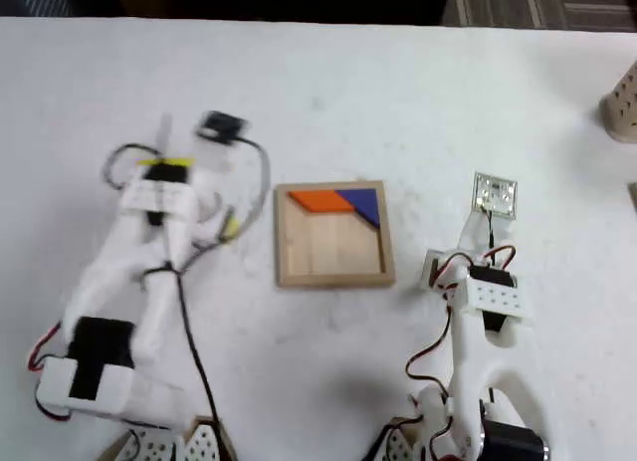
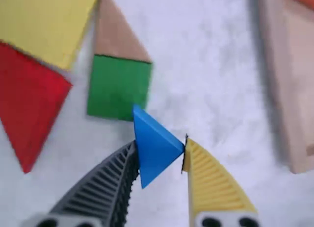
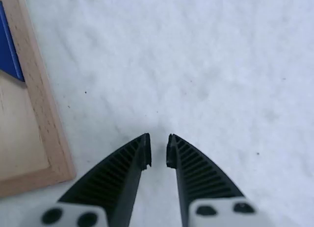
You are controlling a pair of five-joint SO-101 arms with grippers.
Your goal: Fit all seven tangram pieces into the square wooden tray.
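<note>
My left gripper (image 2: 159,151) is shut on a small blue triangle (image 2: 154,143), pinched between its grey and yellow fingers just above the white table. Right behind it lie a green square (image 2: 117,87), a tan triangle (image 2: 115,38), a red triangle (image 2: 29,104) and a yellow piece (image 2: 46,21). The square wooden tray (image 1: 333,279) sits mid-table and holds an orange piece (image 1: 320,199) and a blue piece (image 1: 365,203) along its far edge. My right gripper (image 3: 158,149) is shut with only a narrow slit and holds nothing. It hovers beside the tray's corner (image 3: 41,114).
The left arm (image 1: 149,222) covers the loose pieces in the high view, and its cables (image 1: 254,177) loop toward the tray. The right arm (image 1: 493,297) stands right of the tray. A beige perforated object (image 1: 622,108) sits at the right edge.
</note>
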